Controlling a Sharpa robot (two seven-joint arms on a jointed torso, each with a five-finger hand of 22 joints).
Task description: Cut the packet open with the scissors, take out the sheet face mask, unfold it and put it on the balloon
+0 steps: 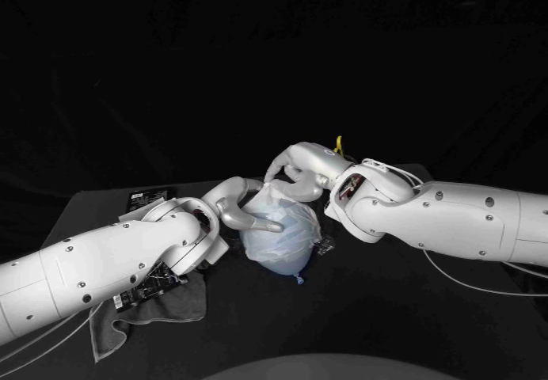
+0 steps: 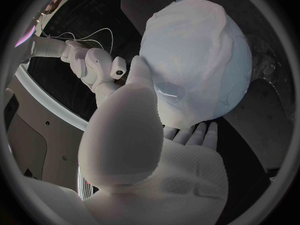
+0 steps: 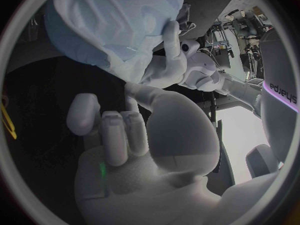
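1. Centrally, at the middle of the head view, a pale blue balloon (image 1: 288, 255) is seen on the black table (image 1: 388, 317).
2. A white sheet face mask (image 1: 274, 218) is draped over the balloon's upper part, creased, with its lower edge hanging down the sides.
3. The left hand (image 1: 240, 207) is placed against the balloon's upper left side. In the left wrist view its thumb is pressed on the mask-covered surface and its fingertips (image 2: 195, 134) are tucked beneath, so the balloon is cradled in the open hand.
4. The right hand (image 1: 299, 176) is set at the balloon's top, just above centre of the frame, with its fingers (image 3: 119, 132) curled inward. The mask's edge is pinched between its thumb and fingers.
5. A grey cloth (image 1: 142, 313) is spread at the lower left of the frame, under the left arm.
6. A small yellow object (image 1: 338, 146) is seen just behind the right hand; it cannot be identified.
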